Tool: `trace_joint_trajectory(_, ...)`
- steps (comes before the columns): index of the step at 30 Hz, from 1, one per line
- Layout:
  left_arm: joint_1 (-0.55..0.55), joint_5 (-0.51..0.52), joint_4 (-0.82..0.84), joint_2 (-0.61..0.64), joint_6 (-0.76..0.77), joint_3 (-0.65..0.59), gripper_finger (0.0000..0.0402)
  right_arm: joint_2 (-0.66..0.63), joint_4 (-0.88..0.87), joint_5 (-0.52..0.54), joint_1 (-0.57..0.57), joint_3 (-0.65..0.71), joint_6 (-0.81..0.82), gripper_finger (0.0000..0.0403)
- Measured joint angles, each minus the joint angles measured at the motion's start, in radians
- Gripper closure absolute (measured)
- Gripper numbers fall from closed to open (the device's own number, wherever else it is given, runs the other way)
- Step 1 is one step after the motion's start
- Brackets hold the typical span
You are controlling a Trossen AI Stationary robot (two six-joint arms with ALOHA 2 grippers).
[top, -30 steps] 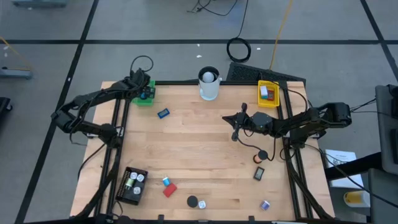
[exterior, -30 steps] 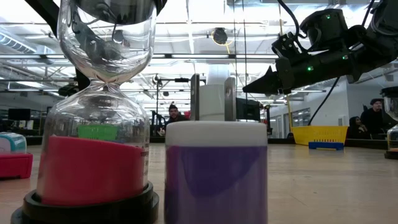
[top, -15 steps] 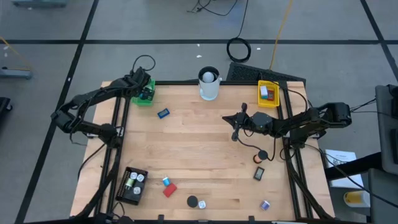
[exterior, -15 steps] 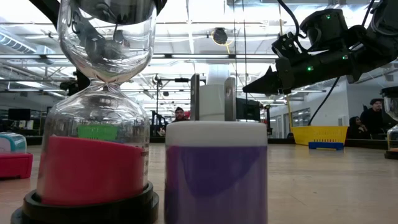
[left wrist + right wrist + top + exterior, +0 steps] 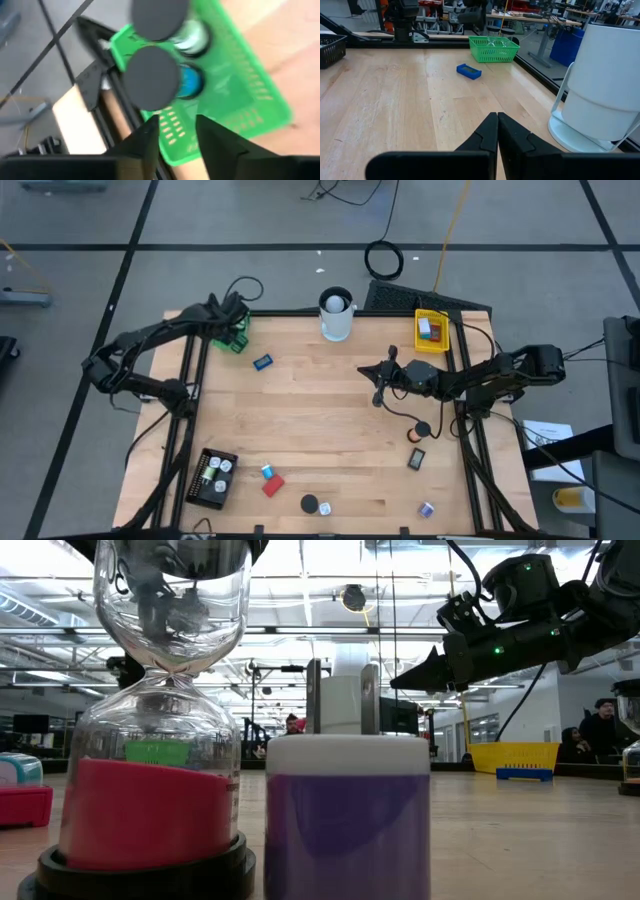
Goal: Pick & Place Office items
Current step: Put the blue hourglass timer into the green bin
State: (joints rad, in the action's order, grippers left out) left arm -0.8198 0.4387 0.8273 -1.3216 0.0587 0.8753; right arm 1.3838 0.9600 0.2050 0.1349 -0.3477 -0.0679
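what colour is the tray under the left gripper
Green tray, clearest in the left wrist view, under the left gripper.

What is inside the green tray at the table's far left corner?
The green tray holds two dark-capped hourglass-like pieces, one with white and one with blue showing. The caps and the left gripper above cover part of its floor.

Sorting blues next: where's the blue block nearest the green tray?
In the high view, the blue block lies on the table's far left part, just right of the green tray, left of the white cup.
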Motion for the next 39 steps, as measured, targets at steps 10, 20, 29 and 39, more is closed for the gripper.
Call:
trace_joint_trajectory(10,-0.016,-0.137,-0.051,0.0,0.0,-0.001,0.0393,0.0,0.0,0.0,0.0,0.0,0.0,0.0399)
trace_joint_trajectory(20,-0.092,-0.234,-0.083,-0.002,-0.011,-0.002,0.0398,0.0,0.0,0.0,0.0,0.0,0.0,0.0399)
trace_joint_trajectory(29,-0.067,-0.114,-0.129,-0.161,-0.004,-0.003,0.0398,0.0,-0.001,0.0,0.0,0.0,0.0,0.0399)
trace_joint_trajectory(39,-0.072,-0.003,-0.155,-0.197,0.031,-0.003,0.0399,0.0,-0.001,0.0,0.0,0.0,0.0,0.0399)
